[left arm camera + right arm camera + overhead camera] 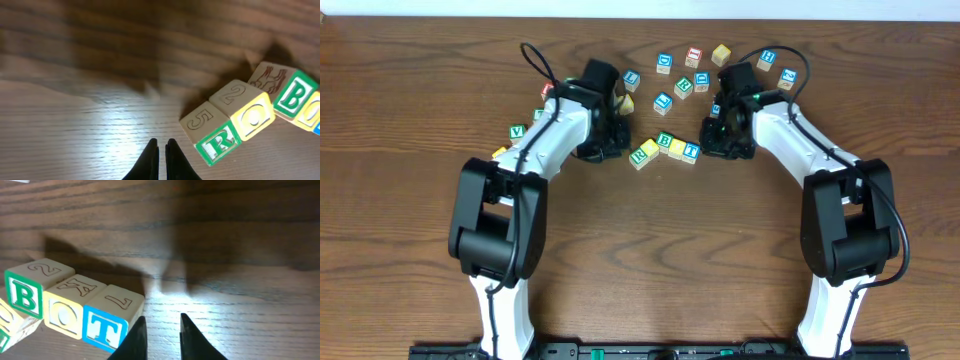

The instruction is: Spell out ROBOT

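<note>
Five wooden cubes lie in a slightly crooked row in the middle of the table: the green R cube (640, 156) (218, 144), a yellow O cube (651, 148) (255, 116), the green B cube (665, 142) (292, 97) (22, 296), a second yellow O cube (677, 150) (64, 316) and the blue T cube (691, 152) (104, 329). My left gripper (608, 142) (162, 145) is shut and empty, just left of the R cube. My right gripper (720, 140) (162, 322) stands slightly open and empty, beside the T cube's right side.
Several loose letter cubes lie scattered behind the row, among them a blue one (663, 102), a green one (684, 87) and a plain wooden one (721, 53). A green V cube (517, 131) sits by the left arm.
</note>
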You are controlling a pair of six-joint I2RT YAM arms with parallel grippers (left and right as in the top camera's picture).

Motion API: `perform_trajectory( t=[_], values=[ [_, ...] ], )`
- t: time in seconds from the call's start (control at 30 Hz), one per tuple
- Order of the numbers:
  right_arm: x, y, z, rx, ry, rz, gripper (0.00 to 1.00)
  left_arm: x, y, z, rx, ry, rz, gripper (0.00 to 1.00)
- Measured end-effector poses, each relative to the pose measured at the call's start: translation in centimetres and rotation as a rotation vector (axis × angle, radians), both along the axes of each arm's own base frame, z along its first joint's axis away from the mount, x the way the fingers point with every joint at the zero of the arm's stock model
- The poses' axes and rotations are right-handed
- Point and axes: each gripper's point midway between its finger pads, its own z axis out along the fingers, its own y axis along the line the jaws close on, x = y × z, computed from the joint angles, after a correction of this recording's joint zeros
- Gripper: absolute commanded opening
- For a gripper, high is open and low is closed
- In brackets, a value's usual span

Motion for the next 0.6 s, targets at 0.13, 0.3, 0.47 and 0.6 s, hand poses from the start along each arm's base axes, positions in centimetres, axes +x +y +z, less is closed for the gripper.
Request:
perform_trajectory(
  t=[0.13,0.3,0.47,0.6],
  values=[
    [2.2,0.6,2.6,0.015,-0.076,0.028,0.17,1.1,1.7,3.3,-0.008,-0.079,0.033,0.08],
    [6.1,2.8,5.9,0.076,-0.249,0.05,0.16,3.1,6.6,10.7,-0.047,-0.24,0.183,0.07],
    [7.3,5.9,6.7,0.126,-0.327,0.056,0.14,3.1,9.8,10.8,-0.039,-0.21,0.297,0.07],
    [7.4,8.9,5.7,0.156,-0.346,0.084,0.14,3.1,10.9,10.6,-0.021,-0.199,0.348,0.07]
  ],
)
